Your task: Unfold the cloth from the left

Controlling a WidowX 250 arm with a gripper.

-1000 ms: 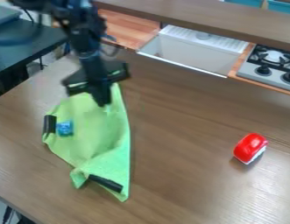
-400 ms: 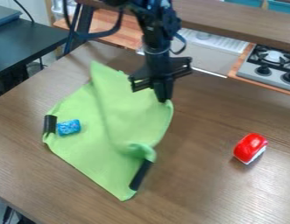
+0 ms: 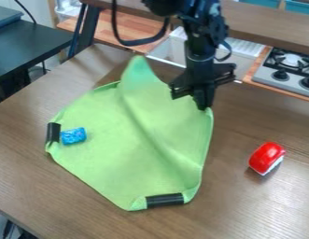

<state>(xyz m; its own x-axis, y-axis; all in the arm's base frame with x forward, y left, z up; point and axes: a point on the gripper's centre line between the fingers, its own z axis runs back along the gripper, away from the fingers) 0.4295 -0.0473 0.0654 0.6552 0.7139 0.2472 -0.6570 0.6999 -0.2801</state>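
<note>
brown wooden table (image 3: 263, 205) beneath green cloth (image 3: 113, 154)

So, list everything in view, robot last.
cloth: 1, green, table's centre
bands: 2, black, cloth's left corner and bottom edge
block: 1, blue, on cloth's left
toy: 1, red and white, table's right
table: 1, brown, centre
side table: 1, black, upper left
counter: 1, reddish, behind table
sink: 1, white, behind table
stove: 1, grey and black, upper right
ledge: 1, brown, top
bins: 2, teal, top right
arm: 1, black, top centre
gripper: 1, black, at cloth's edge
</note>
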